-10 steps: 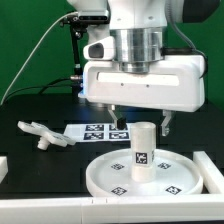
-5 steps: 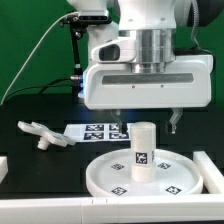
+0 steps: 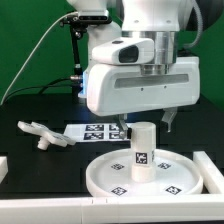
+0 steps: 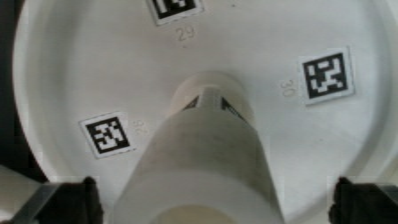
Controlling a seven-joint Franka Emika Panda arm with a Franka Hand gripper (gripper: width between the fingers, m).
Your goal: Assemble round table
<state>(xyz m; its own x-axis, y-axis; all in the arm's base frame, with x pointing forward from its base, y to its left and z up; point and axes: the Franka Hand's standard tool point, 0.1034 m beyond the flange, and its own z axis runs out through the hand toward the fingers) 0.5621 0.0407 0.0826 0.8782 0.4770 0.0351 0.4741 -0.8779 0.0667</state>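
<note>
The round table's white rimmed disc (image 3: 100, 178) lies flat near the table's front. The short cylindrical leg (image 3: 144, 148) stands upright on its central hub, a tag on its side. My gripper (image 3: 146, 125) hangs over the leg's top with its jaws open, one finger on each side and neither touching it. In the wrist view the leg (image 4: 210, 150) rises toward the camera from the disc (image 4: 107, 60), and the dark fingertips (image 4: 71, 200) stand well clear of it. The small branched foot piece (image 3: 38, 133) lies apart on the black table at the exterior view's left.
The marker board (image 3: 95, 130) lies flat behind the disc. A white rail (image 3: 60, 207) runs along the front edge, and white blocks stand at the left (image 3: 3, 165) and right (image 3: 210, 165). A black stand with cables (image 3: 77, 60) rises at the back.
The hand has turned about its upright axis above the leg, and its body now faces more toward the exterior view's right. The jaws stayed open; leg, disc and foot piece have not moved.
</note>
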